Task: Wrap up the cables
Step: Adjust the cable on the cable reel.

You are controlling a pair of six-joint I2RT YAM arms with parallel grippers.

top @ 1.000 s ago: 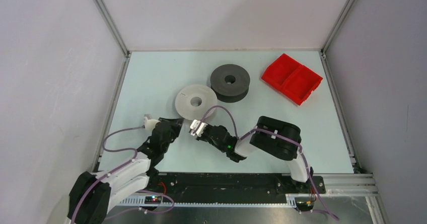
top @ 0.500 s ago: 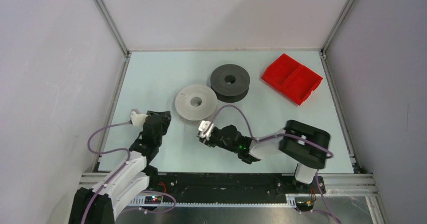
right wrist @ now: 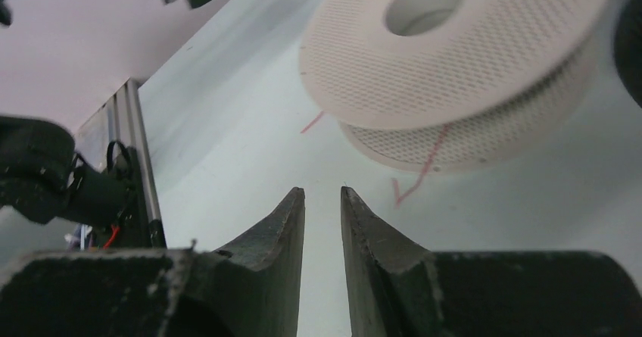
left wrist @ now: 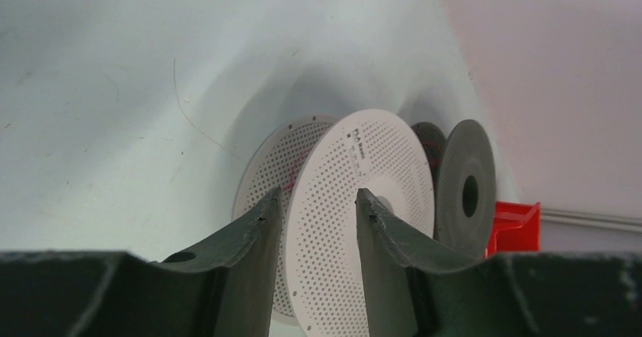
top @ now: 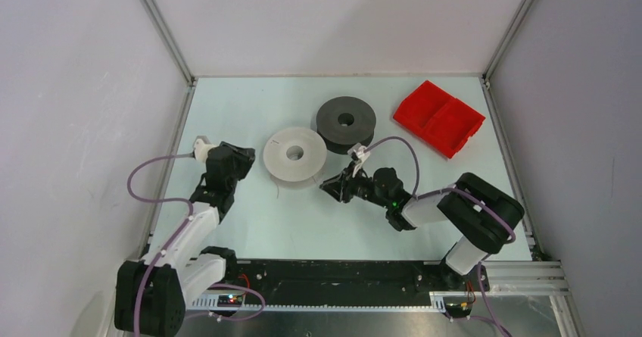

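1. Running across the perforated outer flange of the white spool (left wrist: 333, 223) is one short line of small print, too fine to read.
2. Left gripper (left wrist: 319, 194): the jaws stand well apart and hold nothing. It sits left of the white spool, clear of it.
3. Right gripper (right wrist: 322, 193): only a narrow gap shows between the jaws, with nothing in it. It hovers near the white spool's front right, not touching.
4. Cables (right wrist: 425, 159): a thin red strand hangs from the white spool's winding onto the table (top: 227, 110).
5. The dark grey spool (top: 333, 131) lies just behind and right of the white spool; its strand cannot be made out.
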